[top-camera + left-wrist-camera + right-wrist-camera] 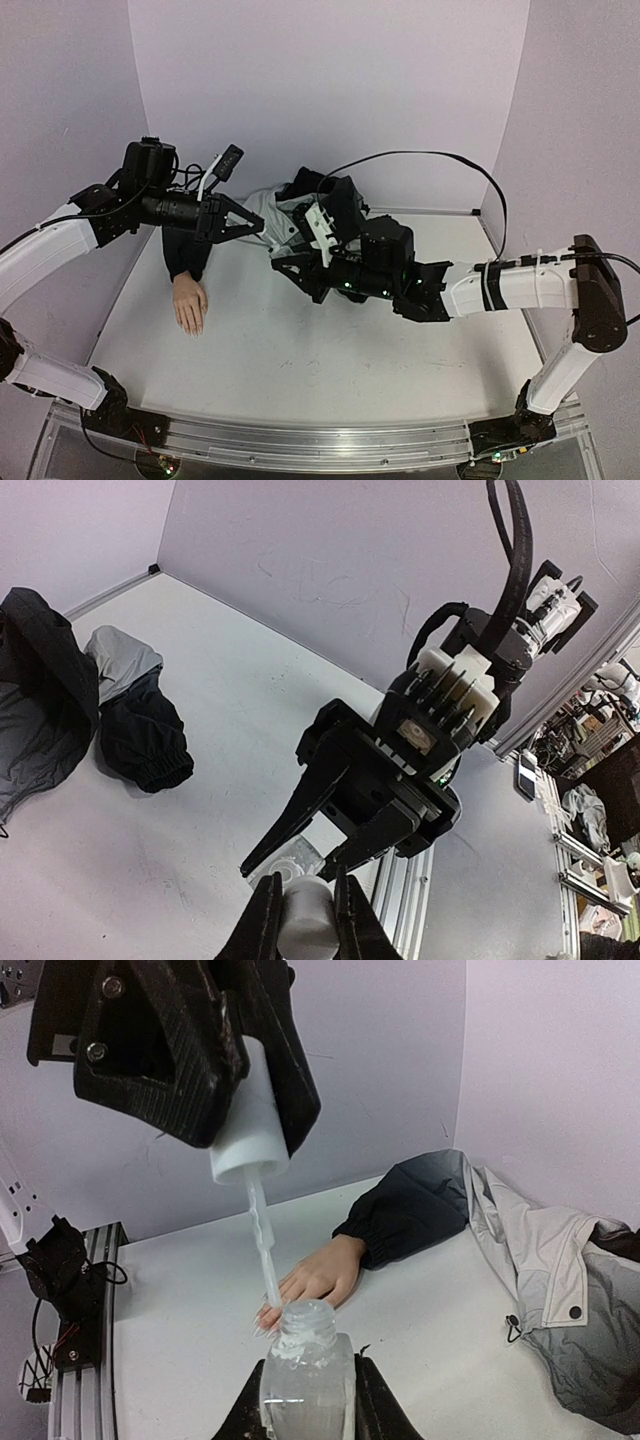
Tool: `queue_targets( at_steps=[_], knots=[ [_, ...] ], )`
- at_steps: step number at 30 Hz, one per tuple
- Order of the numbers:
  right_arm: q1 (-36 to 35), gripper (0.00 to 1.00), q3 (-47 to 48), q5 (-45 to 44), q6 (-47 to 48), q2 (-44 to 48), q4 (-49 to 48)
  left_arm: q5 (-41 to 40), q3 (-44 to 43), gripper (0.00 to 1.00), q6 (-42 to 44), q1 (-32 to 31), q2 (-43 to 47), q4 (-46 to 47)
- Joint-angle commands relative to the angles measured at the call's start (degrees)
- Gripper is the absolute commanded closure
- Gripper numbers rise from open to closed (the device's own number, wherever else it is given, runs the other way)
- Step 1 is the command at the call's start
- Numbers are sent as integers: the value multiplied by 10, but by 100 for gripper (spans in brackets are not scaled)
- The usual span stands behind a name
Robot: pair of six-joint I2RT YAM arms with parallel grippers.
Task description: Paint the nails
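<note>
From above, shows the mannequin hand (189, 303) lying flat on the left of the white table (300, 370), wrist tucked in the dark sleeve of a jacket (275, 205) heaped at the back. Sets its long axis far to near, fingers pointing at the near edge; leaves the nails (192, 326) too small to make out. Places the left gripper (255, 227) and right gripper (285, 268) tip to tip over mid-table, right of the hand and apart from it.

From the left wrist, shows that gripper's fingers closed narrowly on a white cap (303, 912), with the right gripper's black fingers just beyond.

From the right wrist, shows its fingers clamped round a clear bottle (305, 1385), held upright. Shows the cap above, tilted, its brush stem (262, 1240) reaching down to the bottle's mouth. Catches the hand beyond the bottle, fingertips pointing towards it, pale pointed nails just behind its shoulder.
</note>
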State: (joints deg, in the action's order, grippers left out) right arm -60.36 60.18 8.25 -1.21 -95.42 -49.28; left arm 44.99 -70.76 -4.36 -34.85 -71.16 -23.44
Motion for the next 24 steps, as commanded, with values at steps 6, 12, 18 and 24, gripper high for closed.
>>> queue_targets(
  at_steps=[6, 12, 18, 24],
  knots=[
    [-9, 100, 9, -22, 8, 22, -68, -15, -3, 100, 17, -7, -5, 12],
    [-11, 100, 4, -23, 7, 23, -74, -25, -3, 100, 21, -7, -7, 9],
    [-15, 100, -2, -32, 28, 25, -84, -17, -4, 100, 22, -7, -10, 7],
    [-16, 100, 5, -28, 30, 19, -84, -15, -4, 100, 24, -11, -13, 6]
  ],
)
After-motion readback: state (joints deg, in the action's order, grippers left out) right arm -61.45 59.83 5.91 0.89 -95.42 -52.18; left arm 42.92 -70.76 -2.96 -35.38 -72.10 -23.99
